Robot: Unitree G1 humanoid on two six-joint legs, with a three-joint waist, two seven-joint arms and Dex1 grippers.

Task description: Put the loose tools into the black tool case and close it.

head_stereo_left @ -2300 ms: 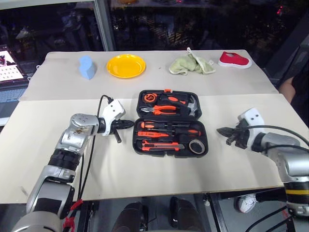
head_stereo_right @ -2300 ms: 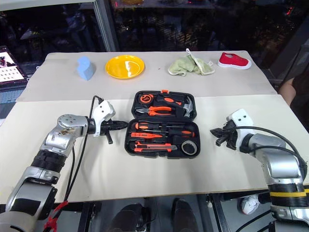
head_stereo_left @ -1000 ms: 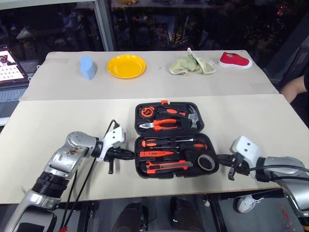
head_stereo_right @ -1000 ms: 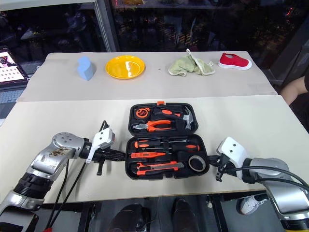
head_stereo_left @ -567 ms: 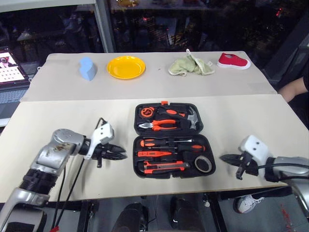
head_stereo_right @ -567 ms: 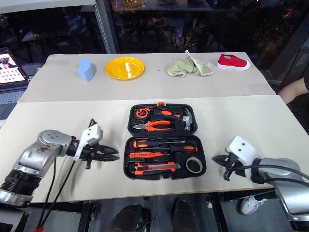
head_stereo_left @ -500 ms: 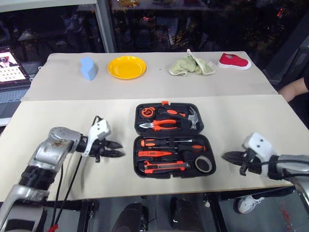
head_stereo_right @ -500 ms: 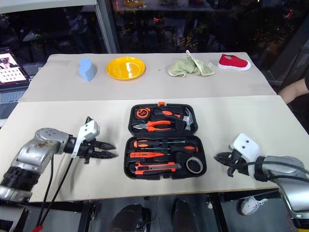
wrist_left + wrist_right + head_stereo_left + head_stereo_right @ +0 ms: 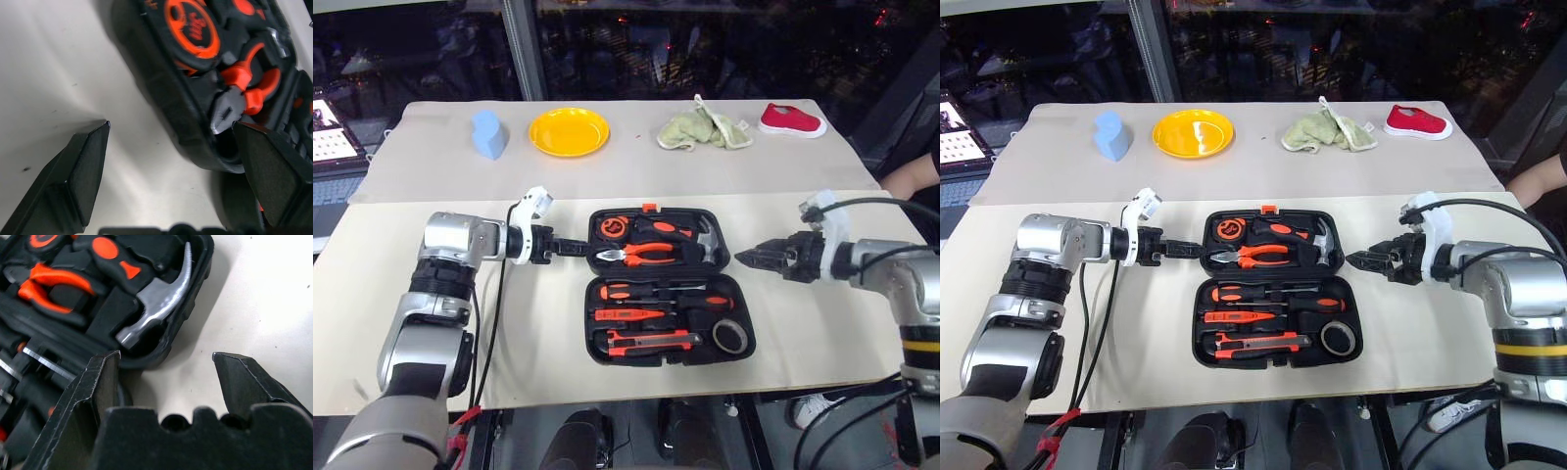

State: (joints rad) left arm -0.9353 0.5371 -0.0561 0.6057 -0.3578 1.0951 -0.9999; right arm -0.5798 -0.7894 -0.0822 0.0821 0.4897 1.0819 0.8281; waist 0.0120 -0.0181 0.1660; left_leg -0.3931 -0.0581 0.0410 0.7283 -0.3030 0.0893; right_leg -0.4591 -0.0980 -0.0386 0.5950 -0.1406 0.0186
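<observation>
Both arms have lifted away from the near half of the black tool case [image 9: 666, 284] and now flank its far half, and their fingers, pinched together a second ago, have spread. Left gripper [image 9: 576, 248] hangs just off the case's left edge, pointing at it, jaws apart and empty. Right gripper [image 9: 752, 258] sits just off the case's right edge by the hammer [image 9: 706, 232], jaws likewise apart and empty. Lying open on the table [image 9: 822, 323], the case holds the two screwdrivers [image 9: 658, 291], tester screwdriver [image 9: 626, 313], utility knife [image 9: 646, 339] and tape roll [image 9: 729, 336] in its near half; the pliers [image 9: 641, 255] and hammer fill the far half
</observation>
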